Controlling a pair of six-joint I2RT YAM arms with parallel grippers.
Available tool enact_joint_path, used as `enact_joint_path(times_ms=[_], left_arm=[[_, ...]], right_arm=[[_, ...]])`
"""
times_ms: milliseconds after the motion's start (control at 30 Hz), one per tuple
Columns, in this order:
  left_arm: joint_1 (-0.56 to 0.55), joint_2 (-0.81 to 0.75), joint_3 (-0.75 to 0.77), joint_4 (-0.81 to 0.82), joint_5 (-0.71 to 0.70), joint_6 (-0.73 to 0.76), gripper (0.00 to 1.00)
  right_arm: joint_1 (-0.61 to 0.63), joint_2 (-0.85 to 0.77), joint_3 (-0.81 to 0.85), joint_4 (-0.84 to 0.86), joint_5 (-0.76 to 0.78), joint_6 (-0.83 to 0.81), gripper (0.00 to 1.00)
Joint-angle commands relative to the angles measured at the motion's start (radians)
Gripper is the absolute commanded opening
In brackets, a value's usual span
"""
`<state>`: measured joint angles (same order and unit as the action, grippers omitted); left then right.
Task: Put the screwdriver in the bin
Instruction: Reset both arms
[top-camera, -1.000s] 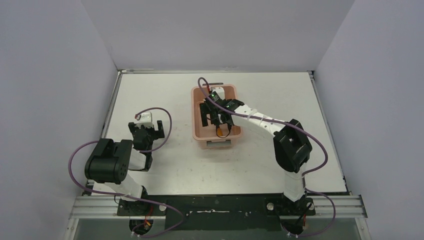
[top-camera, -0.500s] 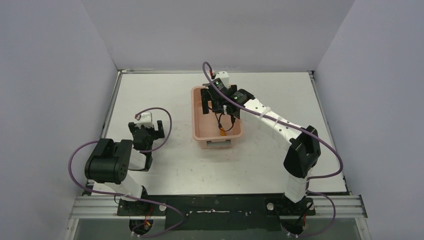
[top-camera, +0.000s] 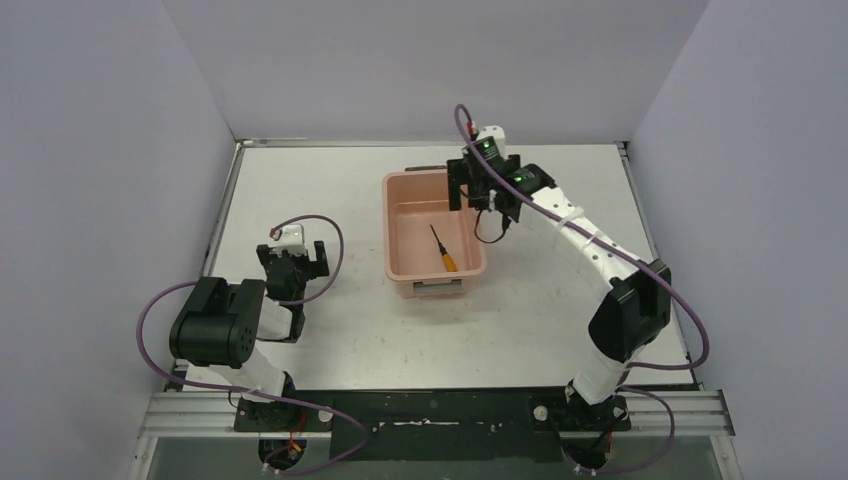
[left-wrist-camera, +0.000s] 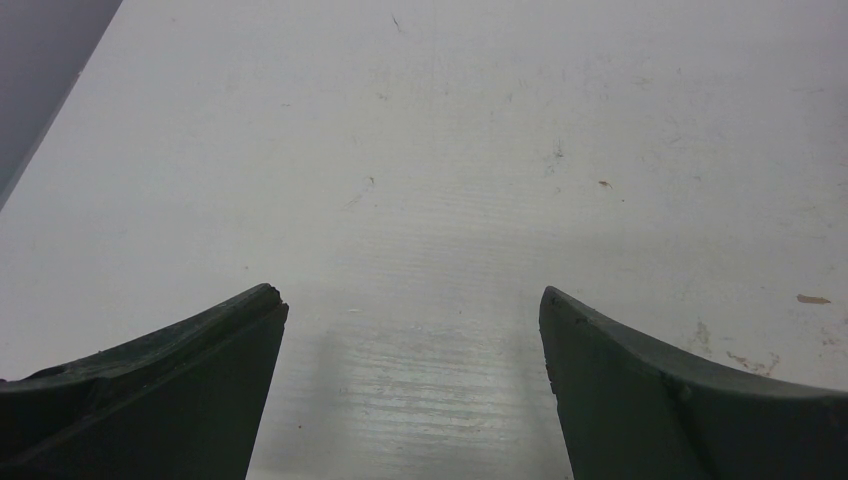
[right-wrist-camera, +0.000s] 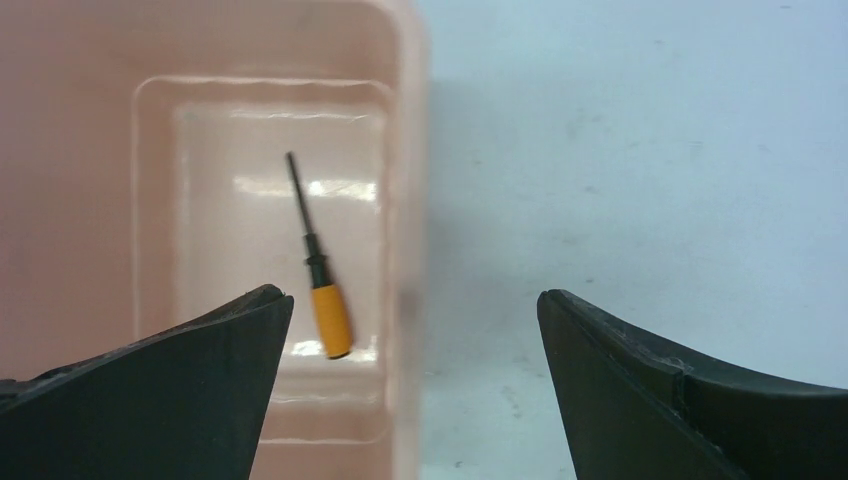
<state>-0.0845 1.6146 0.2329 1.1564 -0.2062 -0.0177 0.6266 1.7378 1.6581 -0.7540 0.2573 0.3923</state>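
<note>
The screwdriver (top-camera: 445, 249), orange handle and thin black shaft, lies flat on the floor of the salmon-pink bin (top-camera: 393, 222) in the middle of the table. It shows in the right wrist view too: screwdriver (right-wrist-camera: 320, 268), bin (right-wrist-camera: 408, 150). My right gripper (top-camera: 478, 195) hangs open and empty above the bin's far right corner, straddling its right rim, well clear of the screwdriver. My left gripper (top-camera: 293, 262) stands open over bare table at the left, nothing between its fingers (left-wrist-camera: 200, 370).
A dark handle (top-camera: 433, 287) sits on the bin's far short end. White table (top-camera: 330, 330) stretches around the bin, with grey walls on three sides. Purple cables loop off both arms.
My right gripper has lifted out of the bin and swung back and to the right, leaving the screwdriver lying on the bin's floor. The left arm has not moved.
</note>
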Motion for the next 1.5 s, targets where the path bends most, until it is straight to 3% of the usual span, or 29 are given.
enact_joint_path(times_ms=[0,233,633,1467], left_arm=[[-0.003,-0.005,0.020,0.056,-0.002,-0.008,0.97],[-0.003,-0.005,0.020,0.055,-0.002,-0.007,0.97],[-0.003,-0.004,0.020,0.056,-0.002,-0.007,0.97],[-0.003,-0.005,0.020,0.057,-0.001,-0.007,0.97]], right_arm=[[-0.121,-0.131,-0.032,0.041,-0.025,-0.080,1.00],[-0.365,-0.197,-0.080,0.044,-0.186,-0.152,1.00],[-0.615,-0.209,-0.145,0.094,-0.336,-0.300,1.00],[-0.659,-0.250,-0.186,0.131,-0.416,-0.355,1.00]])
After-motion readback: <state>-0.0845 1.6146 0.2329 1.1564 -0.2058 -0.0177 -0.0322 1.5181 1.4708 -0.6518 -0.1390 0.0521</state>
